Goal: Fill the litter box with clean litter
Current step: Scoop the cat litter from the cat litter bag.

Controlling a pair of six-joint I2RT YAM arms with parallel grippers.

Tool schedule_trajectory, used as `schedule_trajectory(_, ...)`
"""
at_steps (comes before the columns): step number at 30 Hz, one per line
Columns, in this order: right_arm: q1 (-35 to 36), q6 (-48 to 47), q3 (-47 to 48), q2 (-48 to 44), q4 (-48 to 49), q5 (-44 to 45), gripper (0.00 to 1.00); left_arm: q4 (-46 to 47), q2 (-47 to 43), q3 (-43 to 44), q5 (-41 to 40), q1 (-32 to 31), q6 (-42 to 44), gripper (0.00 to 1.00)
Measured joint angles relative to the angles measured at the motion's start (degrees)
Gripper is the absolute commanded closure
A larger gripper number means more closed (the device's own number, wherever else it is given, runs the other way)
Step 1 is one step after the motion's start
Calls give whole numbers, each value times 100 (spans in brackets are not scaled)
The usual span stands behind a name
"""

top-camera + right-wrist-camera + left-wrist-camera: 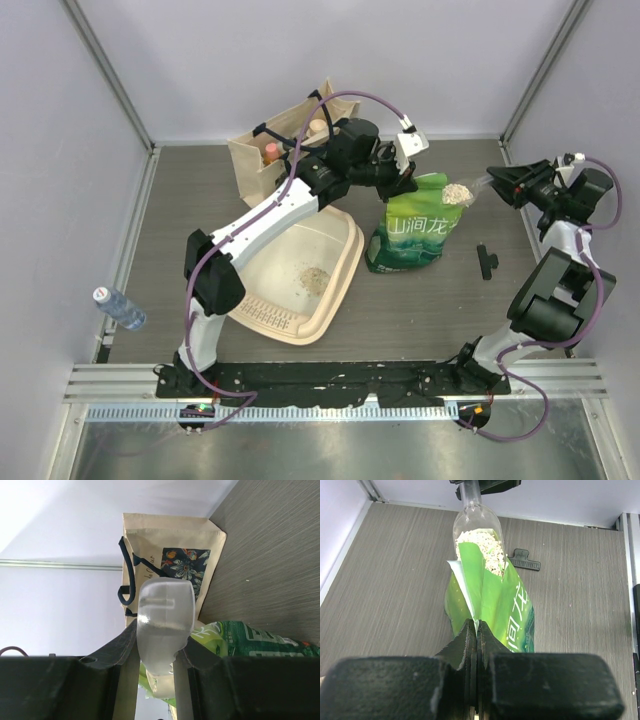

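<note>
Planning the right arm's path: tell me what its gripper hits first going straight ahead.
The right gripper would likely meet the green bag at its open top, just past the scoop; height unclear.

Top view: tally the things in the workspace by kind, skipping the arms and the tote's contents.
Bags: 2, green litter bag, canvas tote
Trays: 1, litter box
Scoops: 1, clear scoop
Clips: 1, black clip
Bottles: 1, water bottle
Total: 6

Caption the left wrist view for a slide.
Left gripper pinching the green bag; a clear scoop full of clean litter at its mouth.
</note>
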Motion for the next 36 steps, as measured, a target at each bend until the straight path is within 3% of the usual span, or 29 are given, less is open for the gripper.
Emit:
schedule_trajectory(23,-236,26,127,-98,103,299,99,17,-81,-116,9,66,-20,100)
schedule_trajectory(36,-302,1786,-481,184,2380,313,99,9,-177,-214,52,96,-9,100)
